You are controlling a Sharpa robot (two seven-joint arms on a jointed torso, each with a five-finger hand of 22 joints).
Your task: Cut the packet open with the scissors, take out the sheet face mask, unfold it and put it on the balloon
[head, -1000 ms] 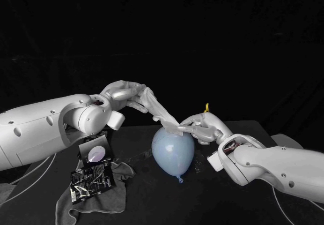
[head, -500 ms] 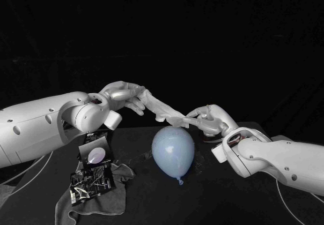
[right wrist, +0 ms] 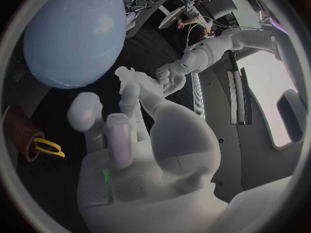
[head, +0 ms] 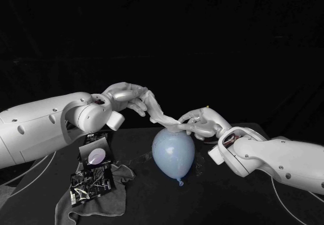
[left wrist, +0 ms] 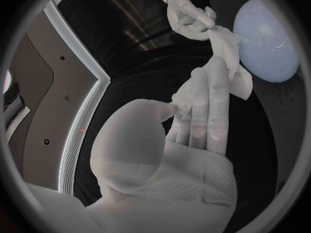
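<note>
Head view: sheet face mask [head: 157,112] stretches between left hand [head: 128,97] and right hand [head: 201,123], both pinching it, just above balloon [head: 173,149].

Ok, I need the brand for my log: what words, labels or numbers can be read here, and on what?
No text can be read.
Dark packet with a pale oval: any print too small to read.
Shiny crinkled packet nearer the robot: too blurred to read.
Balloon, sheet mask: no text visible.
</note>
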